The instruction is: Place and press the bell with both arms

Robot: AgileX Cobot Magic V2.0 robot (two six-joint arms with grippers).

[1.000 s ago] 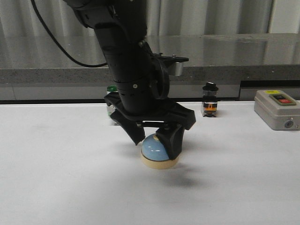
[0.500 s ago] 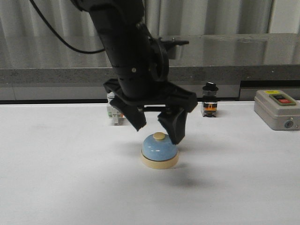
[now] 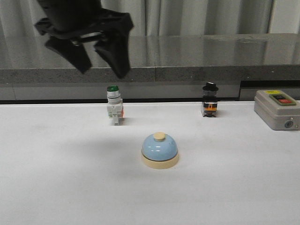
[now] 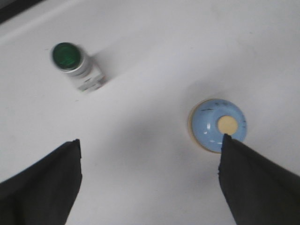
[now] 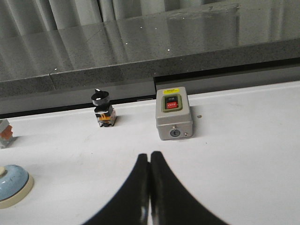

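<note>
The light-blue bell [image 3: 160, 149] with cream base and cream button stands upright and free on the white table [image 3: 56, 187], near its middle. It also shows in the left wrist view [image 4: 216, 124] and at the edge of the right wrist view [image 5: 13, 185]. My left gripper [image 3: 102, 68] is open and empty, high above the table, up and to the left of the bell; in its wrist view [image 4: 150, 143] the jaws stand wide apart. My right gripper [image 5: 150, 156] is shut and empty, over the table to the right of the bell, and does not show in the front view.
A green-capped white push-button switch [image 3: 114, 108] stands behind the bell to the left. A black-capped switch [image 3: 209, 100] stands behind it to the right. A grey box with red and green buttons [image 3: 277, 109] sits at the far right. A dark counter ledge [image 3: 187, 70] runs behind the table.
My left gripper has let go of the bell and risen up and to the left, jaws open. The bell stays where it was set down.
</note>
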